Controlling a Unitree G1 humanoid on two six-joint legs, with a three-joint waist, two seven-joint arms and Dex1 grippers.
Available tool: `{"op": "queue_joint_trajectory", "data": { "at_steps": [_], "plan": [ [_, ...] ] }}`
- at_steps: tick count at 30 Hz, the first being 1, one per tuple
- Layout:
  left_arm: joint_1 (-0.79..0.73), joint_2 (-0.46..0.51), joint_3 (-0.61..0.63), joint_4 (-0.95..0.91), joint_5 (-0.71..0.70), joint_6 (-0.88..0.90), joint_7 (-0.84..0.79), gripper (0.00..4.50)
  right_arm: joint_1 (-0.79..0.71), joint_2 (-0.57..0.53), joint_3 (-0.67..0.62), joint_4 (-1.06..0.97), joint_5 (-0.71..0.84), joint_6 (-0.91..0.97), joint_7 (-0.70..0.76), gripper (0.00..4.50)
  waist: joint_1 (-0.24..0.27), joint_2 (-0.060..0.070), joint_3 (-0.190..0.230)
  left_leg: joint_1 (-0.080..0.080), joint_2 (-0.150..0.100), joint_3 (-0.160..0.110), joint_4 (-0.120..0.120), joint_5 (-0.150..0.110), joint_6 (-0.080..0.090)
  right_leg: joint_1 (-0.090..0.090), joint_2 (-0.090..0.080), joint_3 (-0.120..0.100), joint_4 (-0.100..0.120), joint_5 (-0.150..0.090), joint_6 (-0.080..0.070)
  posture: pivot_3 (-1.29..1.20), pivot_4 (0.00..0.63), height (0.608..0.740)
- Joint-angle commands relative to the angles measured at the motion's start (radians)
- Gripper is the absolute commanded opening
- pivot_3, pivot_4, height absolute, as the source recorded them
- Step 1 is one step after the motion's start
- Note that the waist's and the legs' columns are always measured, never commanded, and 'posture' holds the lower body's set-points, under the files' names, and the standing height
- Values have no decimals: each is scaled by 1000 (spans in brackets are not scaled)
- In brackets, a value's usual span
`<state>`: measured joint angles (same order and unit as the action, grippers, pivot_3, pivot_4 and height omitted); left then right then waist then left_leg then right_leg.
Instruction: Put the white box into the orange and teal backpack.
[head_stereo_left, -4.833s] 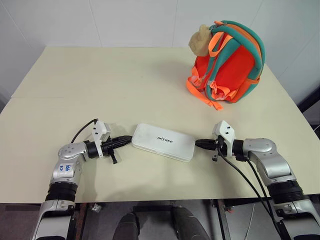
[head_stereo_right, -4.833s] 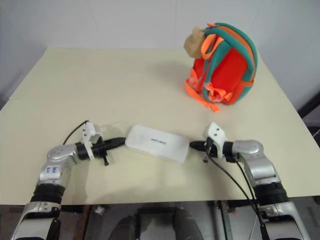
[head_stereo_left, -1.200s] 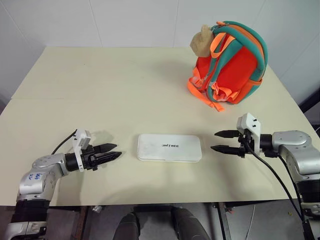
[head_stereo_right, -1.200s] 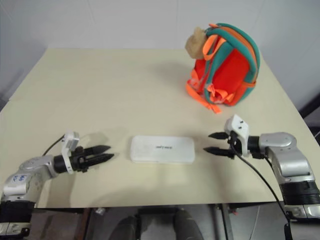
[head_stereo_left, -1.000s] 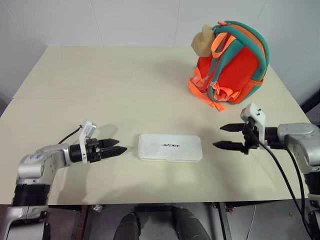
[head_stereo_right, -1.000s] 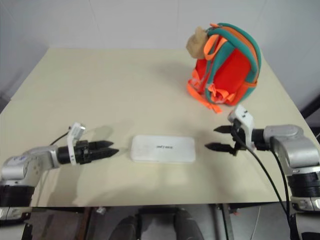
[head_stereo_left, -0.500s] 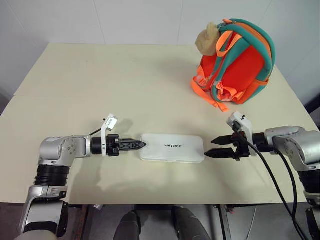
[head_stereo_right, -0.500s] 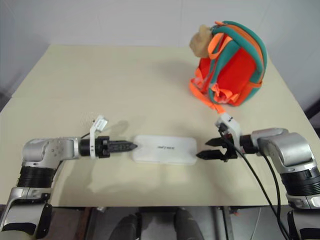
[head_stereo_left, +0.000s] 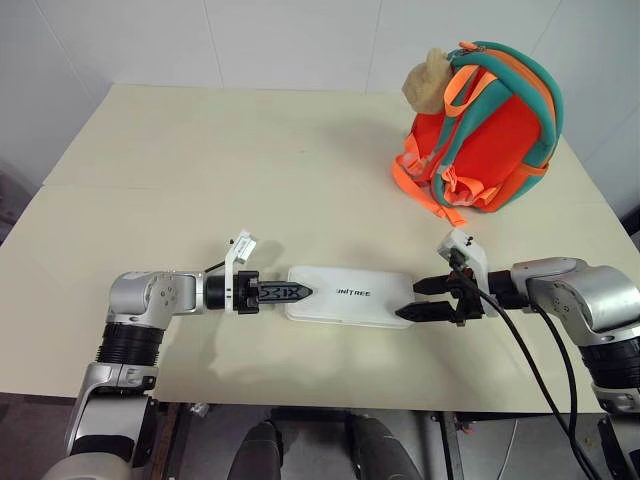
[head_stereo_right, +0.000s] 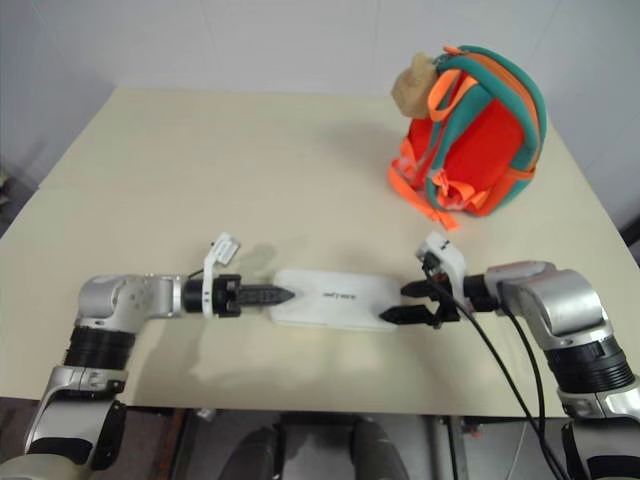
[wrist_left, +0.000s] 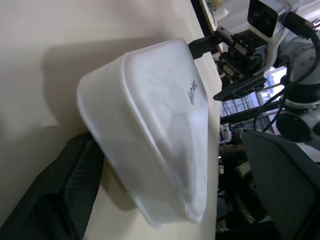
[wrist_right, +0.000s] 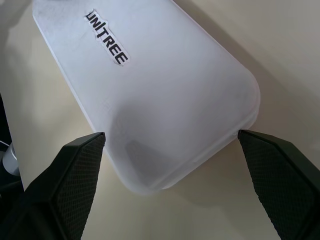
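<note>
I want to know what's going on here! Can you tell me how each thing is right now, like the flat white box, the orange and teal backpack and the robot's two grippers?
Flat white plastic box: lying flat on the table, not lifted.
Orange and teal backpack: standing upright, apart from the box.
Left gripper: open, at the box's left end.
Right gripper: open, fingers straddling the box's right end.
Beige table: bearing both.

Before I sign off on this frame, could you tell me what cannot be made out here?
- Whether the orange and teal backpack is open: both eye views face its strap side, hiding any zipper.
- Whether either gripper's fingers touch the white box: the left gripper and right gripper flank its ends; contact too fine.
</note>
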<state>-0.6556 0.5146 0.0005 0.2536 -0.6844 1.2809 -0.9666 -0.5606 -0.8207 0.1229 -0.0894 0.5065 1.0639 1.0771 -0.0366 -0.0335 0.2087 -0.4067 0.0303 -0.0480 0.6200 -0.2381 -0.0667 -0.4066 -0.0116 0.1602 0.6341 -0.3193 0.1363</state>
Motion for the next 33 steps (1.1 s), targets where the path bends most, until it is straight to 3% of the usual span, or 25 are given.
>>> {"op": "queue_joint_trajectory", "data": {
  "at_steps": [1,8,17,20,28,33],
  "plan": [
    [-3,-26,-36,45,-28,98,-14,4492,-5,9,9,2,-5,-41,5,4500,-1,0,0,0,0,0,0,0,0,0,0,0,0,0,0,0,150,740],
    [-61,-40,12,108,-86,229,-43,4492,5,21,12,13,-14,-85,-2,4500,-2,0,0,0,0,0,1,0,0,0,0,0,2,0,0,0,150,740],
    [-90,-13,-30,128,-82,230,-84,4492,35,6,12,6,-14,-121,14,4500,-17,0,0,0,0,0,2,0,0,-1,0,0,5,0,0,0,150,740],
    [-89,2,-58,116,-91,240,-113,3893,48,2,3,3,-15,-132,15,4500,-19,0,0,0,0,0,3,0,0,-1,0,0,5,0,0,0,150,740],
    [-68,31,-102,74,-110,259,-158,1523,67,8,-12,7,-21,-158,3,4500,-25,0,0,0,0,0,5,0,0,-1,1,1,8,0,0,0,150,740],
    [-59,34,-74,73,-113,256,-143,1428,67,22,-21,9,-21,-170,-7,4500,-26,0,0,0,0,0,6,0,0,-1,1,1,10,0,0,0,150,740]
  ]
}}
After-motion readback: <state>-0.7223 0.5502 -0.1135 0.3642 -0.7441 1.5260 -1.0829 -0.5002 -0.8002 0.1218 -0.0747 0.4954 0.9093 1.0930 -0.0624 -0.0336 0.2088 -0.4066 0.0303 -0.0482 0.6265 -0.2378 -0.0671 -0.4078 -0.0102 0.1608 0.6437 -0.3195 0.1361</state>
